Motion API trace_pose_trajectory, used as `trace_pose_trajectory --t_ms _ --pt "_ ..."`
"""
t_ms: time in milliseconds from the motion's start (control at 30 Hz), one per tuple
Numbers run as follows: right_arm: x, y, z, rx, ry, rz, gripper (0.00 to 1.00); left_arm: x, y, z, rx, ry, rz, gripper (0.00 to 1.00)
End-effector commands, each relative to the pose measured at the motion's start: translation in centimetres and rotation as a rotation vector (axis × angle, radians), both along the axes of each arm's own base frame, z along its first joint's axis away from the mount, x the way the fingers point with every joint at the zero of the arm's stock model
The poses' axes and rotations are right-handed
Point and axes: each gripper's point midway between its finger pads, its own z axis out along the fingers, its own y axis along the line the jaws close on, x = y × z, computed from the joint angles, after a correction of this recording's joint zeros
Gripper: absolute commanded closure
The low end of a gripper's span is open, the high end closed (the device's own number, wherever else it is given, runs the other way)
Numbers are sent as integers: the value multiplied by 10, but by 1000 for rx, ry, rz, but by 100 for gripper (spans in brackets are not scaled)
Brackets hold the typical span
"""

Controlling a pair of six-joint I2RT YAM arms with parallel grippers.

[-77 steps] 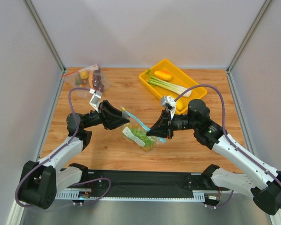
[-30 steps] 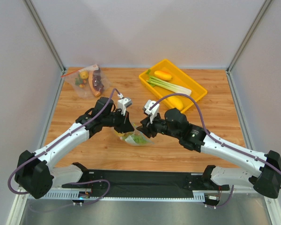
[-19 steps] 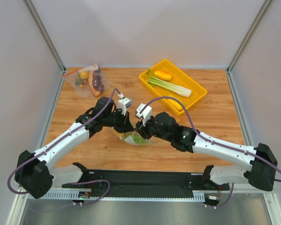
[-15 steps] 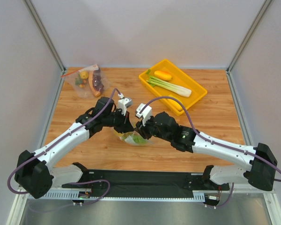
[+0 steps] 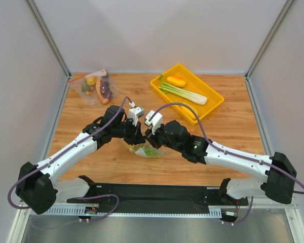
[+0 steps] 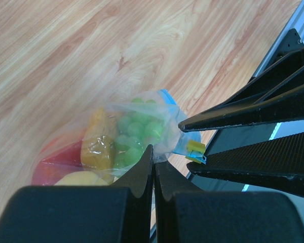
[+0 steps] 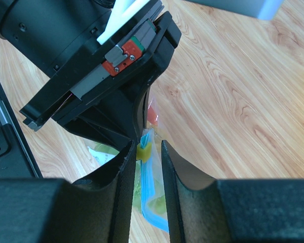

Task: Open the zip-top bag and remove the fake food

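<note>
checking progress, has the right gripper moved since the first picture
Yes: the right gripper has shifted left, away from the yellow tray, toward the zip-top bag.

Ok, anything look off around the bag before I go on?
Nothing spilled or torn that I can see. The zip-top bag is bunched where the left hand pinches its edge, with the fake food inside. The right hand straddles the yellow zip tab, jaws not yet shut on it.
</note>
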Motion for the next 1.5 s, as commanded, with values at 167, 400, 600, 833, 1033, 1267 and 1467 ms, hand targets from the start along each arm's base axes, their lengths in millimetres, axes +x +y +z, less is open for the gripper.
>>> trace_pose_trajectory --t_ms 167,400,600,833,1033,1267,1467 --pt "4 14 23 58 -26 8 78 4 -2 17 -9 -60 -8 100" --pt "2 15 14 23 -1 22 85 3 -1 21 -18 -75 -2 100" --pt "1 12 11 15 4 16 84 3 0 21 -17 -78 7 100" --pt "0 8 11 13 0 7 80 3 0 23 -20 -83 8 100" --pt "0 6 10 12 1 7 79 3 0 23 -22 -84 7 100" --pt "1 7 12 23 -15 5 100 2 -1 23 -27 -85 -8 100" --pt "2 3 15 19 -38 0 100 -1 -2 29 -54 -122 -21 97"
